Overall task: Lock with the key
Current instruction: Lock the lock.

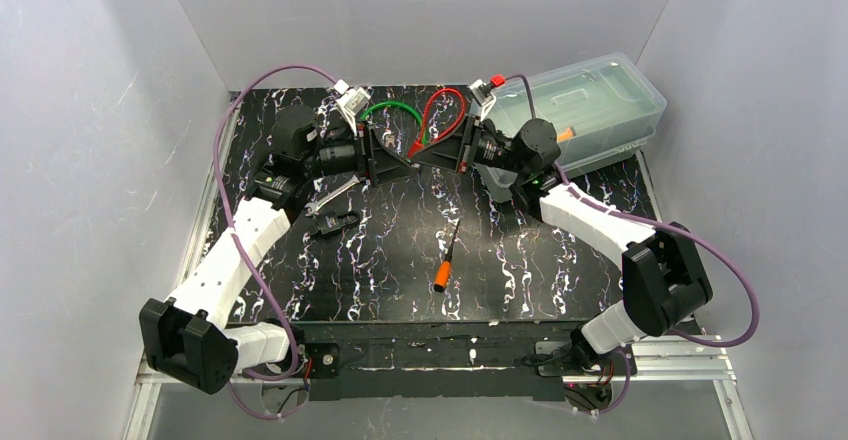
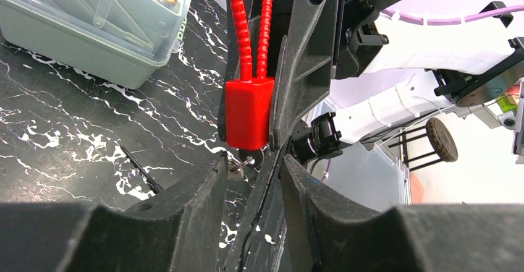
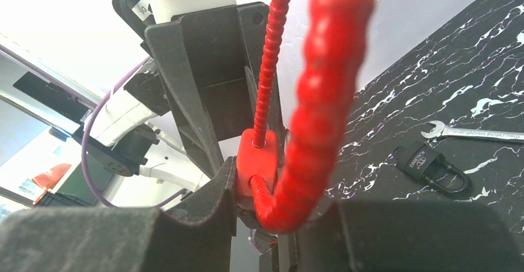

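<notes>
White walls close in a black marbled worktop (image 1: 560, 260); a screwdriver (image 1: 446, 256) lies mid-worktop toward the near edge, with a padlock (image 1: 333, 224) and wrench (image 1: 335, 197) toward the left edge. Farther back, above the middle toward the far edge, the right hand (image 1: 432, 155) clamps the red lock (image 2: 249, 114), its cable loop rising away. The left hand (image 2: 253, 170), narrowed, meets the key (image 2: 245, 162) under it. Whether it grips I cannot tell; the key looks seated, so the turn seems left to do.

Both arms reaching inward, left claw (image 1: 403, 167) and right claw (image 1: 428, 156) tip-to-tip, right jaws closed, left still closing.
</notes>
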Robot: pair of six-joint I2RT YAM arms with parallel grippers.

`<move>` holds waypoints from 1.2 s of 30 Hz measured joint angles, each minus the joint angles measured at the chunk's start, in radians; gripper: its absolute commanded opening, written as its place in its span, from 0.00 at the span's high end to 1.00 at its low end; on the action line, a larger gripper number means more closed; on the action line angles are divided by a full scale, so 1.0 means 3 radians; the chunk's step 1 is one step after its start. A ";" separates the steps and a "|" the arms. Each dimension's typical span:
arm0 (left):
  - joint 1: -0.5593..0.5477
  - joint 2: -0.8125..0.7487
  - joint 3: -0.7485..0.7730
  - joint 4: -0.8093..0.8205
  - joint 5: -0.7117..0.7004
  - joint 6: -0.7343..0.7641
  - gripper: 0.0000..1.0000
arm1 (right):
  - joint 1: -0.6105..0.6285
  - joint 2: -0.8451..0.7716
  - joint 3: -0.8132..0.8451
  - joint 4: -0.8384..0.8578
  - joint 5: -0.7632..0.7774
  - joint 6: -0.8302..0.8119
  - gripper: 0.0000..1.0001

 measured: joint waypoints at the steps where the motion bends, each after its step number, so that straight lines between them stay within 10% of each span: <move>1: 0.0000 0.0001 0.0001 -0.0001 -0.0005 -0.0001 0.75 | 0.0003 0.0001 0.0000 0.0000 0.0000 0.0000 0.99; 9: -0.0004 0.0005 0.0001 0.0021 -0.0046 -0.0054 0.99 | 0.0018 0.0008 -0.0004 0.0002 0.0002 0.0000 0.99; 36: 0.0014 0.0045 -0.0583 0.1373 0.0338 -0.1189 1.00 | -0.0030 0.0011 -0.0214 0.0582 -0.0165 0.0253 0.99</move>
